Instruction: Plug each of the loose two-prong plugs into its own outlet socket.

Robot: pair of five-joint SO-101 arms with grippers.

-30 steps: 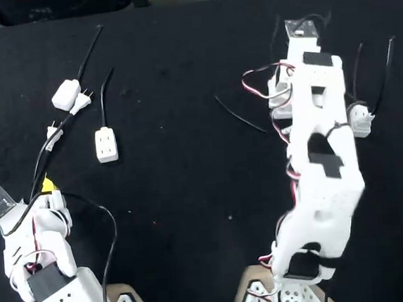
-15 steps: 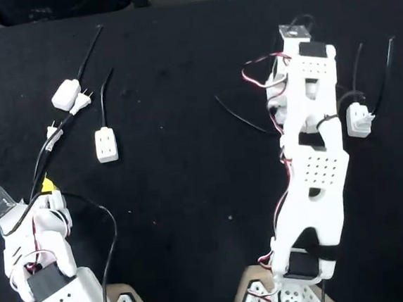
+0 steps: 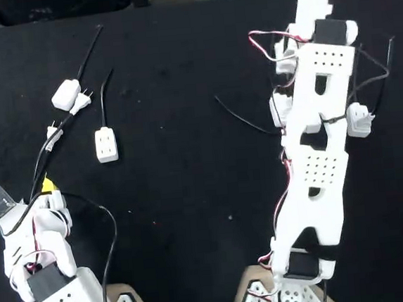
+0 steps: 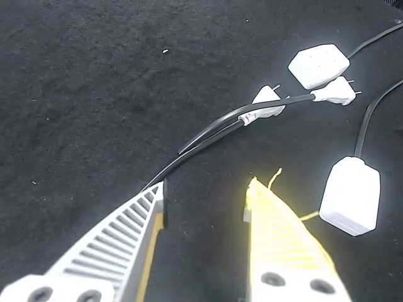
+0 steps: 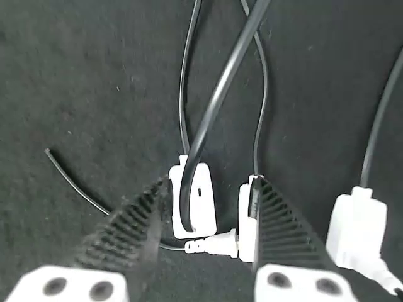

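Seen from above, a black table (image 3: 191, 194) holds white electrical parts. At ten o'clock a loose plug (image 3: 82, 101) lies touching a socket block (image 3: 63, 95). A second plug (image 3: 54, 132) and a second socket block (image 3: 105, 144) lie near them. At eight o'clock the left gripper (image 4: 206, 185) hangs near their black cords (image 4: 208, 129), its jaws parted and empty. At two o'clock the right gripper (image 5: 211, 189), jaws spread and holding nothing, straddles a right socket block (image 5: 203, 201), with a small plug (image 5: 214, 244) just beside it.

The plugs look light, hard and smooth, and their springy cords may twist them. The flat sides of the body, behind the thin prongs, seem the best place to grip. The blocks are light and may skid unless braced.
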